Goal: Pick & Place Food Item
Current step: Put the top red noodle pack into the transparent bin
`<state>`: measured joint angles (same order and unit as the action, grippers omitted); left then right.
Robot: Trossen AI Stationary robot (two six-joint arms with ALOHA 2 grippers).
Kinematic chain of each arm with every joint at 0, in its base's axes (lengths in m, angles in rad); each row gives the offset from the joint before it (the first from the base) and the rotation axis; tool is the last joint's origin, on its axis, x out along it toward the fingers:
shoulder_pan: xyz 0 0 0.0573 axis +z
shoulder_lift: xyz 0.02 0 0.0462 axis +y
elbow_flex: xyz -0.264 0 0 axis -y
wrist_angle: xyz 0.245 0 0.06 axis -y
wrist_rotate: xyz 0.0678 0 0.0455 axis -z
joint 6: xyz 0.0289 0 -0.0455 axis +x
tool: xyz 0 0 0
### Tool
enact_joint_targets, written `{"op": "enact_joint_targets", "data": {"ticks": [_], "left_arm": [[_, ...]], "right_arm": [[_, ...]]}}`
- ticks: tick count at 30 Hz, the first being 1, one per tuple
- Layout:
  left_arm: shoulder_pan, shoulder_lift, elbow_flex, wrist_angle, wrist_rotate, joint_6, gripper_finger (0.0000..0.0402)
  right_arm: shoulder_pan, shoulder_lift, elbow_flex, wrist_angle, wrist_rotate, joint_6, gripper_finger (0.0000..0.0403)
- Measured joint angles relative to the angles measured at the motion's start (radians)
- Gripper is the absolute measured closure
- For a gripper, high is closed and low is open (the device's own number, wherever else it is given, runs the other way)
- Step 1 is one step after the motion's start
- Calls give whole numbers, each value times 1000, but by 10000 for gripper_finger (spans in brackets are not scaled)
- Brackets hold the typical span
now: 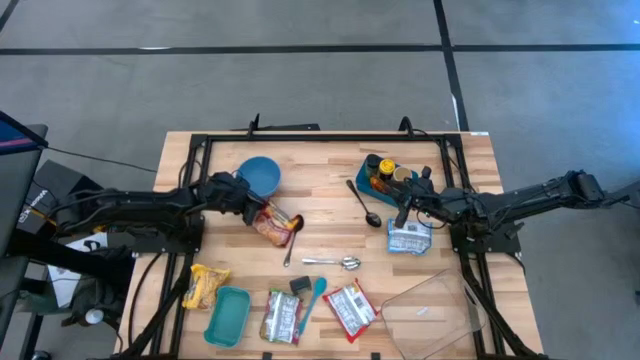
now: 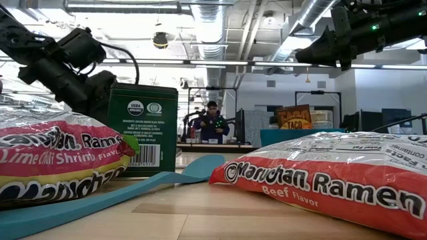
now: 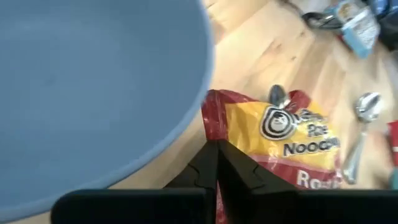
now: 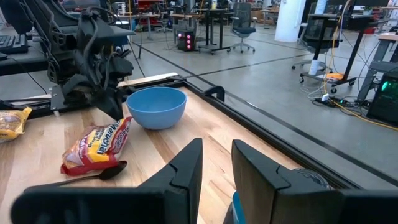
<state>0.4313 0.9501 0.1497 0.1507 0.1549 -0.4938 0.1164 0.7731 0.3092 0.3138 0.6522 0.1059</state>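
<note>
1. Left gripper (image 1: 258,207) beside the round blue plastic bowl (image 1: 260,175), on the side toward the table's front; fingers (image 3: 211,168) pressed together at the edge of the red-and-yellow noodle packet (image 1: 275,225), hold on it unclear.
2. Noodle packet tilted, its end at the left gripper raised off the wooden table (image 1: 320,160), just in front of the bowl, a dark spoon (image 4: 93,174) at its far end.
3. Right gripper (image 1: 405,205) well to the bowl's right, above the table near a blue-white packet (image 1: 408,238); fingers (image 4: 186,165) narrowly parted, holding nothing.
</note>
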Motion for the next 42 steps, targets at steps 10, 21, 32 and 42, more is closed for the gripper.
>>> {"op": "enact_joint_targets", "data": {"ticks": [10,21,32,42], "left_arm": [[0,-94,0,0,66,0,401],[0,-83,0,-17,50,35,400],[1,-69,0,-21,47,37,297],[14,66,0,96,48,43,217]], "right_arm": [[0,0,0,0,0,0,321],[0,0,0,1,0,0,321],[0,0,0,1,0,0,321],[0,0,0,3,0,0,321]]}}
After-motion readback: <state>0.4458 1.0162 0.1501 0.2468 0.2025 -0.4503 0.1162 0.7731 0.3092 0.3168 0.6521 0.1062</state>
